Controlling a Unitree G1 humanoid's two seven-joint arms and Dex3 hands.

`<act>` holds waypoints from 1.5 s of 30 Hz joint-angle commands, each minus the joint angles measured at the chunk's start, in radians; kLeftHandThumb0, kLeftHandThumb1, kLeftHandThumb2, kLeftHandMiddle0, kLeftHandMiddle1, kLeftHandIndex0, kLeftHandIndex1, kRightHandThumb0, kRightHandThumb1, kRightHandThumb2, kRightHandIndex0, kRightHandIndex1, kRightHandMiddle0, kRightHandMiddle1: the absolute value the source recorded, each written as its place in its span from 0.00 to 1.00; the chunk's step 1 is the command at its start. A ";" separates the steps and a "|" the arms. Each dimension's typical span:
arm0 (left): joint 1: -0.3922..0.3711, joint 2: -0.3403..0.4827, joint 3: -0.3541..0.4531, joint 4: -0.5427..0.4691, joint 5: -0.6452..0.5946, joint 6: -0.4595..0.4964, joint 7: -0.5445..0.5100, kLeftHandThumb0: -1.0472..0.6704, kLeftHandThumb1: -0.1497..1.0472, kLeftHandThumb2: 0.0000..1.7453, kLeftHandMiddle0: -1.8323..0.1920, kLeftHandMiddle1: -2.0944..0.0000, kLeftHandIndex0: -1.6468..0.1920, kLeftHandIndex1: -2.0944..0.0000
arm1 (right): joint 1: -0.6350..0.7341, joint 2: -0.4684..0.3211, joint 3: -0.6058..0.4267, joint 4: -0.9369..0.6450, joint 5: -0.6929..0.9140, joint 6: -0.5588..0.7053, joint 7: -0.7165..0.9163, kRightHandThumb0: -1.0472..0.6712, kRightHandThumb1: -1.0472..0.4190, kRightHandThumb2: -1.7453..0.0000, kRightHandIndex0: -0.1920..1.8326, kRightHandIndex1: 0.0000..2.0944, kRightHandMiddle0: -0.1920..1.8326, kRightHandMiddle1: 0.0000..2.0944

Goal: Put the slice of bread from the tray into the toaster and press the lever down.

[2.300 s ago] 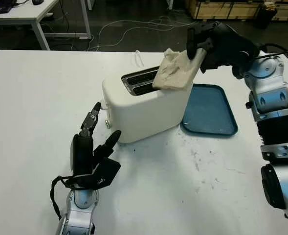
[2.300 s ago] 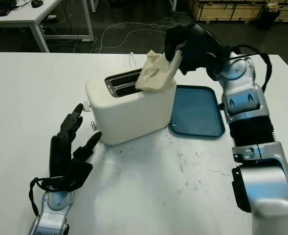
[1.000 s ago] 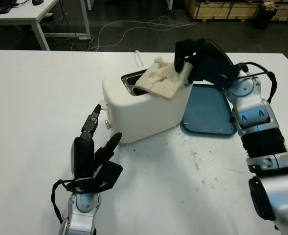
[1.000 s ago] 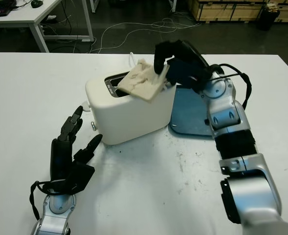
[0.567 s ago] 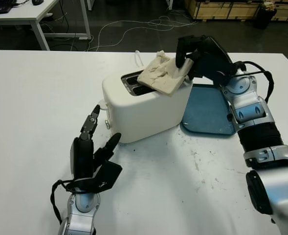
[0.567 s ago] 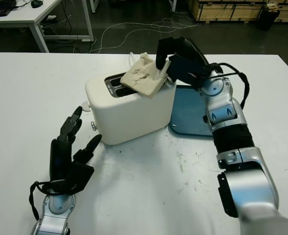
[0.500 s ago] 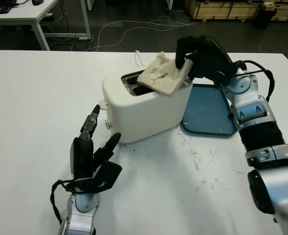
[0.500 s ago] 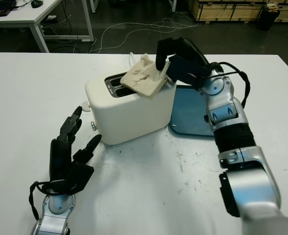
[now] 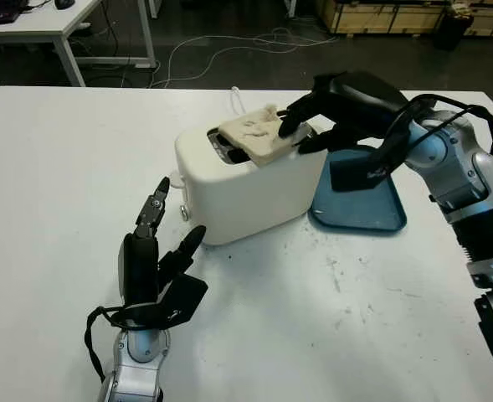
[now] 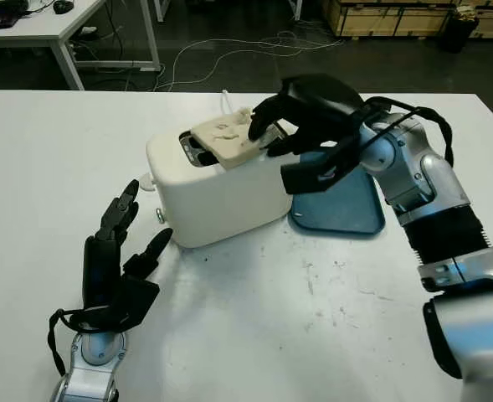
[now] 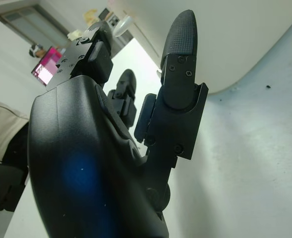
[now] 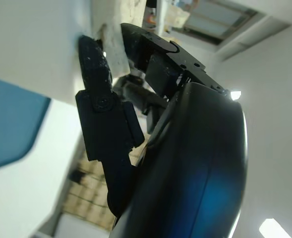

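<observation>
A pale, crumpled slice of bread (image 9: 253,137) lies tilted across the slots on top of the white toaster (image 9: 238,184). One edge dips toward a slot. My right hand (image 9: 295,127) reaches in from the right above the toaster and is half open at the slice's right edge. The blue tray (image 9: 362,201) sits bare just right of the toaster, under my right forearm. A white lever knob (image 9: 172,177) and a small silver knob (image 9: 184,213) stick out of the toaster's left end. My left hand (image 9: 169,226) is open above the table in front of that end, apart from the toaster.
The toaster's white cord (image 9: 237,99) runs off behind it. The white table (image 9: 330,318) stretches wide in front and to the left. Beyond its far edge are a dark floor with cables (image 9: 229,46) and another table (image 9: 53,25).
My right hand has dropped lower and turned over the toaster. The bread has moved left and tipped flatter onto the slots. The left hand has stayed put.
</observation>
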 commanded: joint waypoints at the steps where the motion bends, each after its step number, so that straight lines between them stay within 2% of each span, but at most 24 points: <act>1: -0.006 0.002 0.002 -0.008 -0.001 0.004 -0.003 0.22 0.89 0.14 0.68 0.98 0.71 1.00 | 0.016 -0.021 0.018 -0.026 -0.058 -0.017 -0.020 0.26 0.20 1.00 0.10 0.39 0.38 0.00; 8: 0.000 0.000 0.002 -0.010 -0.005 0.004 -0.004 0.23 0.89 0.13 0.69 0.98 0.71 1.00 | 0.032 -0.043 0.033 -0.087 -0.191 0.019 -0.038 0.21 0.27 1.00 0.09 0.29 0.33 0.00; 14: -0.001 0.002 0.004 -0.004 -0.002 -0.005 0.001 0.22 0.89 0.14 0.69 0.98 0.71 1.00 | 0.031 -0.061 -0.005 -0.139 -0.175 0.044 0.026 0.15 0.26 1.00 0.09 0.20 0.26 0.00; 22: -0.009 0.006 0.005 0.011 -0.008 -0.019 -0.002 0.22 0.89 0.14 0.69 0.97 0.70 1.00 | 0.099 -0.030 -0.088 -0.163 -0.043 -0.005 -0.050 0.10 0.24 1.00 0.09 0.26 0.25 0.00; 28: -0.005 0.005 0.005 0.013 -0.013 -0.028 0.000 0.22 0.89 0.13 0.68 0.97 0.70 1.00 | 0.168 0.050 -0.117 -0.102 0.016 -0.095 -0.235 0.08 0.24 1.00 0.11 0.31 0.28 0.02; 32: 0.002 0.004 0.003 0.001 -0.004 -0.017 0.000 0.22 0.89 0.14 0.69 0.97 0.70 1.00 | 0.190 0.089 -0.100 -0.063 0.025 -0.120 -0.276 0.08 0.19 0.99 0.10 0.35 0.28 0.01; 38: 0.008 0.004 0.003 -0.008 -0.006 -0.015 -0.005 0.22 0.89 0.14 0.69 0.97 0.70 1.00 | 0.215 0.125 -0.064 -0.019 -0.005 -0.117 -0.291 0.11 0.24 1.00 0.09 0.36 0.28 0.01; 45: 0.008 0.010 0.001 -0.002 -0.002 -0.029 -0.003 0.23 0.89 0.14 0.69 0.96 0.70 1.00 | 0.202 0.140 -0.029 0.032 -0.084 -0.101 -0.354 0.12 0.22 1.00 0.10 0.37 0.28 0.02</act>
